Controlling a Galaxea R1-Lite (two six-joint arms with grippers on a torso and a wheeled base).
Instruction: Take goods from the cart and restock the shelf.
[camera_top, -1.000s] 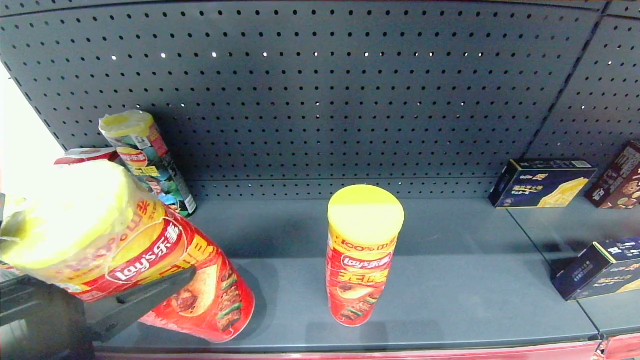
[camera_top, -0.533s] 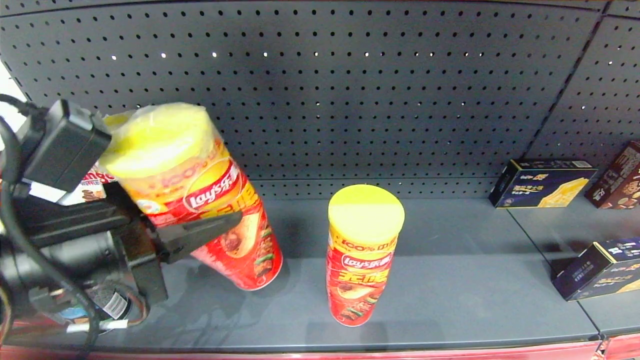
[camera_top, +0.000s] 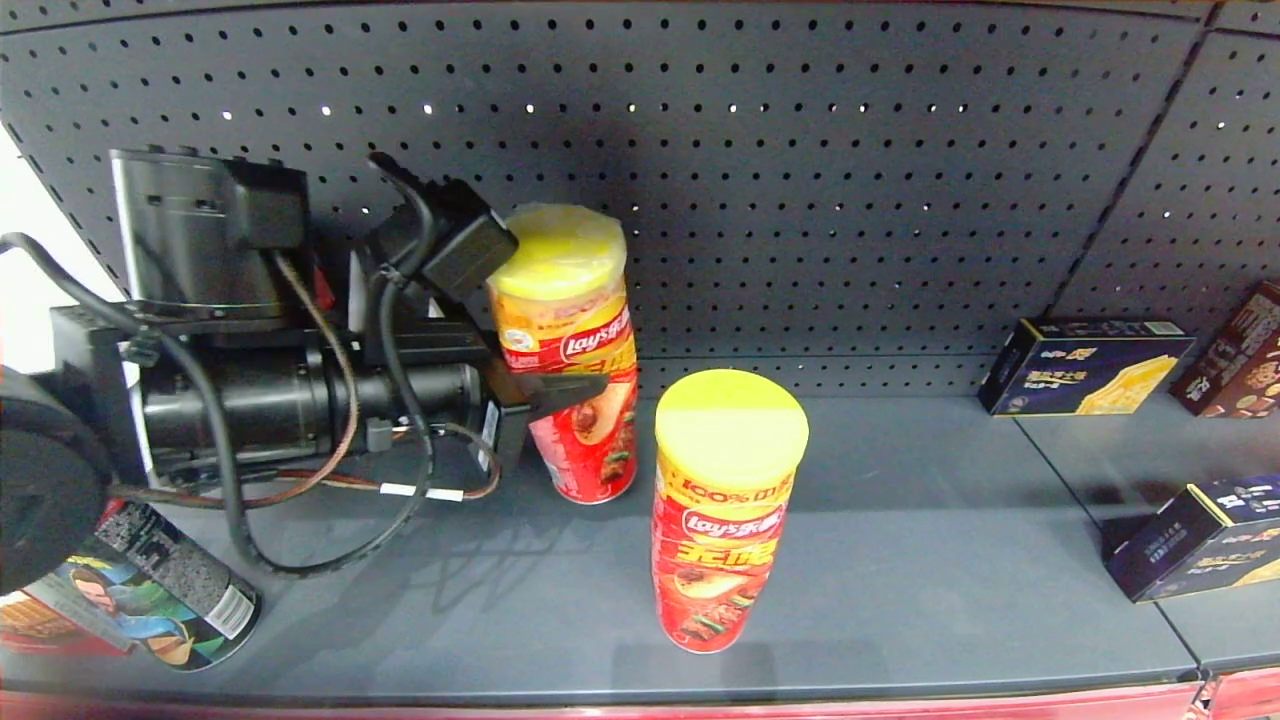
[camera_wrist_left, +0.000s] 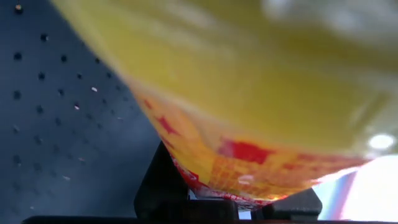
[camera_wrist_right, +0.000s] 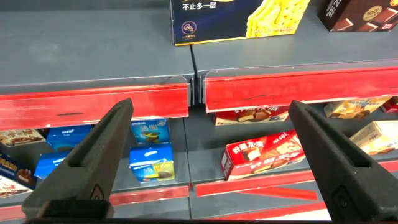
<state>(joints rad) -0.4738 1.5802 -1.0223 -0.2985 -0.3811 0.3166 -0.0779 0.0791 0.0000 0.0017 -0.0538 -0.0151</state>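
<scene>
Carrying the yellow-lidded red cardboard chip tube (camera_top: 566, 300), now upright, to the back of the grey metal shelf (camera_top: 900, 560), the clamped left gripper (camera_top: 565, 387) is nearing release; the right gripper (camera_wrist_right: 211, 106) is hanging wide open, empty.

Navy box (camera_top: 1085, 366) rear right; second navy box (camera_top: 1195, 540) nearer; dark printed can (camera_top: 170, 590) front left, seemingly tipped.

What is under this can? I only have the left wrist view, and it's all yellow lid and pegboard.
Observer: The held can is about upright at the back of the shelf. I cannot tell if its base touches.
Operator: Anything close by?
Observer: A second can stands in front of it, toward the right, and apart from it.
Operator: And the right gripper?
Observer: The right gripper is open, facing boxes on lower shelves.
</scene>
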